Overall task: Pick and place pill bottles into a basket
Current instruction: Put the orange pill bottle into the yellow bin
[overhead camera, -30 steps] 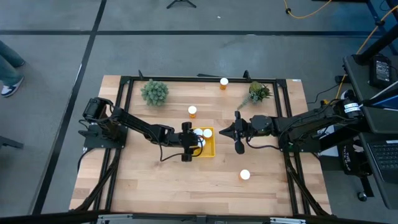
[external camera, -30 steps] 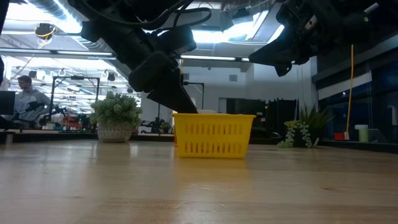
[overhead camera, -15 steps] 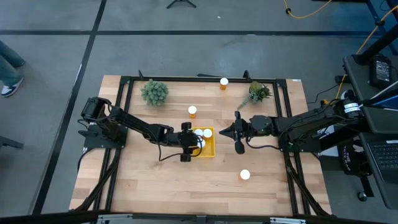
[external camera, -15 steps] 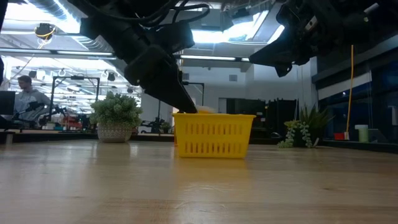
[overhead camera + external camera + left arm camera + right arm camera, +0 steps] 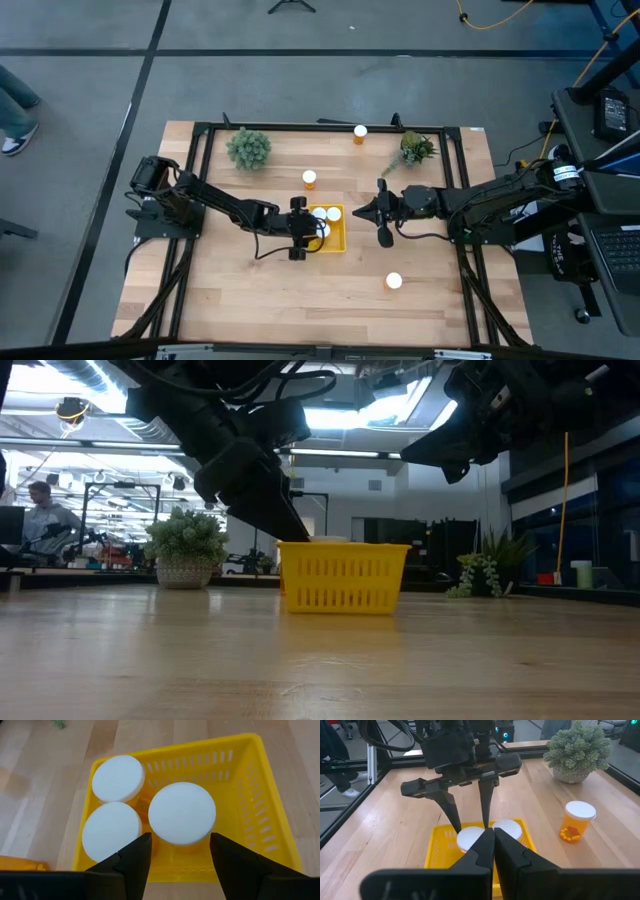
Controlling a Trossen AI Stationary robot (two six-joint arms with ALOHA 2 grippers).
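The yellow basket [image 5: 336, 242] stands mid-table and holds three pill bottles, which show as white caps in the left wrist view [image 5: 118, 777] [image 5: 111, 830] [image 5: 182, 812]. My left gripper [image 5: 180, 837] is open over the basket's left end. Its fingers point down on either side of the nearest bottle, and I see no touch. My right gripper [image 5: 358, 212] is shut and empty, above the table just right of the basket. Three more bottles stand upright on the table: one beyond the basket [image 5: 309, 179], one at the far edge [image 5: 360, 131], one near right [image 5: 393, 282].
Two small potted plants stand at the back, left [image 5: 248, 148] and right [image 5: 415, 150]. A black frame [image 5: 200, 200] runs round the table. Bare wood lies in front of the basket and along the near edge. A person sits far off in the room [image 5: 45, 520].
My left gripper has barely moved, and its fingers stay open over the basket. The bottles in the basket and my right gripper have kept still.
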